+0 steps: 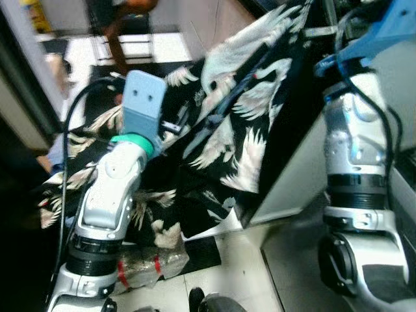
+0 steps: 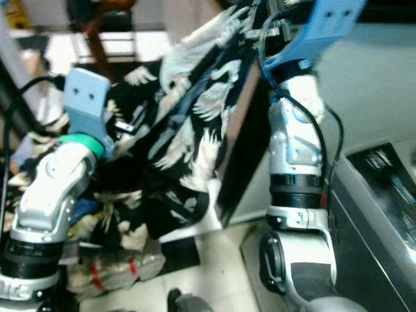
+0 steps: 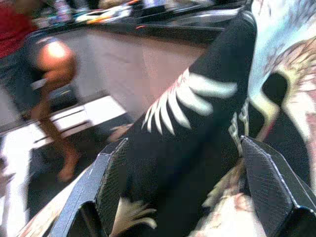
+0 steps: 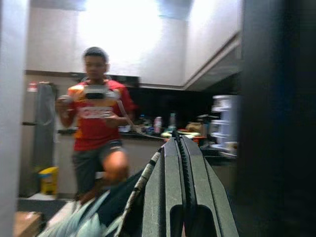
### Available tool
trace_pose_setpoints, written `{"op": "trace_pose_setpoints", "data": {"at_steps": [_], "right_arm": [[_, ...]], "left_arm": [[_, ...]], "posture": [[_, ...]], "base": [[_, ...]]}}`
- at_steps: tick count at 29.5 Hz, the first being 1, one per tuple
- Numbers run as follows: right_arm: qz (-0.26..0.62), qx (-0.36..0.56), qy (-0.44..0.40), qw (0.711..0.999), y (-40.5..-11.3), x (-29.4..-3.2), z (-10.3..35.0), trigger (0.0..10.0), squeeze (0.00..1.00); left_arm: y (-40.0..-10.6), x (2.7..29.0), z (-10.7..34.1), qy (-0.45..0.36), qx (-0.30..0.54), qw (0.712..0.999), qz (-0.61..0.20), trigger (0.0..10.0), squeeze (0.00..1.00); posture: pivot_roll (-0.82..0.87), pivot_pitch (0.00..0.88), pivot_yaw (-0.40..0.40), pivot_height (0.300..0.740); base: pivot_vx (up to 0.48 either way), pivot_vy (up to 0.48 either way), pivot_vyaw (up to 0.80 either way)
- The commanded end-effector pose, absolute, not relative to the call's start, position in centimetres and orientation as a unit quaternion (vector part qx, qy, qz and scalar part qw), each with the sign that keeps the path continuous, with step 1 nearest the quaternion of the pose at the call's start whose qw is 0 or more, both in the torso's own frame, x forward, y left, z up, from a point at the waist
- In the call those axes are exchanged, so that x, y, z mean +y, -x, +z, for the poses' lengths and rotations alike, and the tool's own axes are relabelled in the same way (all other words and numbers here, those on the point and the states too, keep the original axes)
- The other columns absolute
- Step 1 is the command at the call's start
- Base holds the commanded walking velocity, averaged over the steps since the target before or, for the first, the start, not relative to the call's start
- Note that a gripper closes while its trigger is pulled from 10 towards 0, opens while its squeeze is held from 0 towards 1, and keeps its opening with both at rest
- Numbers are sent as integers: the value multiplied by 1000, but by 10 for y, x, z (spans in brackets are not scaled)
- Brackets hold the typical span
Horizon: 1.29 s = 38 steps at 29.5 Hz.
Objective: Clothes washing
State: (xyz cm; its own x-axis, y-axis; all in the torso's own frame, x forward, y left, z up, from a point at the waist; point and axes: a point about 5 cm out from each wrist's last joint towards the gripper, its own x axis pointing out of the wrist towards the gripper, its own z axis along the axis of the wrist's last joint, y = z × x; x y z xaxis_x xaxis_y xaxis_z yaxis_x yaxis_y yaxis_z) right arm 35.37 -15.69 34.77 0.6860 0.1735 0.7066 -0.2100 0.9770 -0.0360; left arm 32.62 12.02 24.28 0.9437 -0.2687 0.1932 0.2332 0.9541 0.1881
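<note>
One garment (image 1: 247, 130), black with white cranes, hangs stretched on a diagonal from the upper right of the head views down to the lower left, beside the washing machine (image 2: 383, 188). The right gripper (image 4: 181, 163), jaws pressed together on the upper hem, is nearer the machine. The left gripper (image 3: 197, 168), jaws spread wide, straddles the lower folds without gripping.
</note>
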Motion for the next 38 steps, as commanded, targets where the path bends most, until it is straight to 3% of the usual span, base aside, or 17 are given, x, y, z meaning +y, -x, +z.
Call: {"op": "trace_pose_setpoints", "data": {"at_steps": [1, 23, 38], "right_arm": [[98, -389, -29, 915, -352, -160, 350, 10000, 0], [110, -395, -44, 911, -350, -152, 355, 10000, 0], [159, -387, -5, 908, -347, -128, 344, 10000, 0]], "left_arm": [[-326, 118, 240, -78, -102, 982, -135, 10000, 0], [-325, 119, 247, -83, -112, 981, -133, 10000, 0], [-324, 119, 239, -101, -105, 980, -134, 10000, 0]], "posture": [[94, 0, -12, 740], [99, 0, -7, 740], [104, 6, -10, 740]], "base": [[0, 0, -800], [0, 0, -800], [0, 0, 47]]}}
